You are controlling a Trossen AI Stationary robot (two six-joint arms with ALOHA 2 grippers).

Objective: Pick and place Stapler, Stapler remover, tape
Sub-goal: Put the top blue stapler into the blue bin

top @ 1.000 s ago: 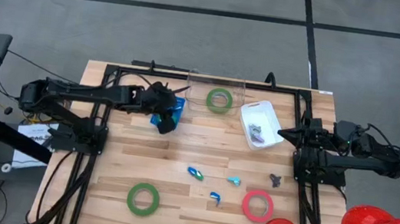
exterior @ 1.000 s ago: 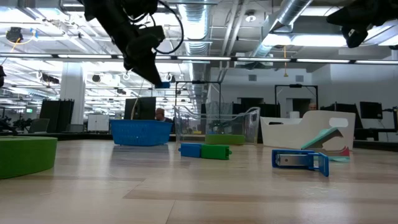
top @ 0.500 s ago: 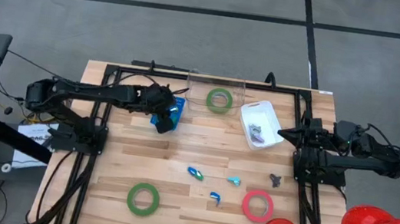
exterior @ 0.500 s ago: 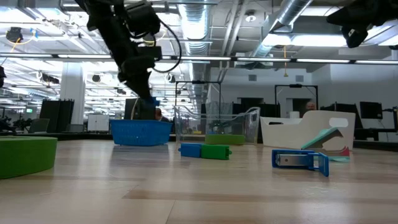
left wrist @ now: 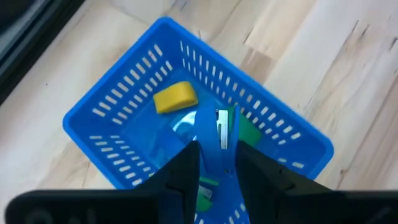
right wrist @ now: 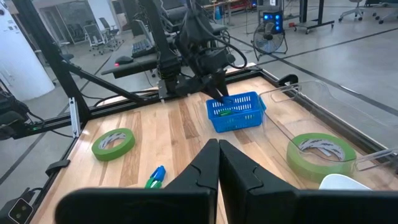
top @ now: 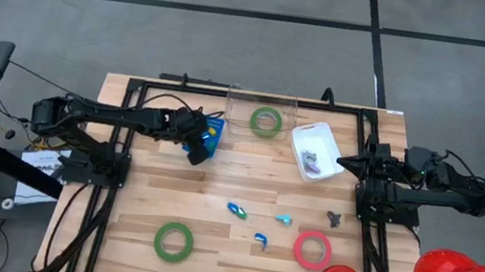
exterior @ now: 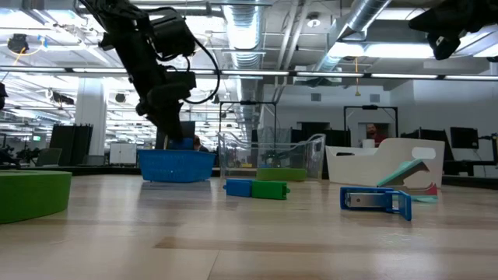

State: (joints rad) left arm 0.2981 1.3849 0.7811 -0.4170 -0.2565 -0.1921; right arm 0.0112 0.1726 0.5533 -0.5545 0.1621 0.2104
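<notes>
The small blue stapler [left wrist: 210, 140] sits pinched between the left gripper [left wrist: 211, 163] fingers, directly over the blue basket [left wrist: 124, 106] – low enough that it hangs inside the rim, above a yellow piece [left wrist: 175, 98] and a green piece [left wrist: 247, 132] already lying there. Over the last second the left arm has dropped from well above the basket to this point, so release looks like the next step. The tape is elsewhere: one green roll [top: 266, 120] in the clear bin [top: 237, 107], another green roll [top: 173, 241] and the red roll [top: 312, 249] on the table [top: 217, 184] – along with a few small coloured items [top: 237, 210]. The right gripper [right wrist: 217, 163] waits, pressed shut, beside the white tray [top: 301, 132]
</notes>
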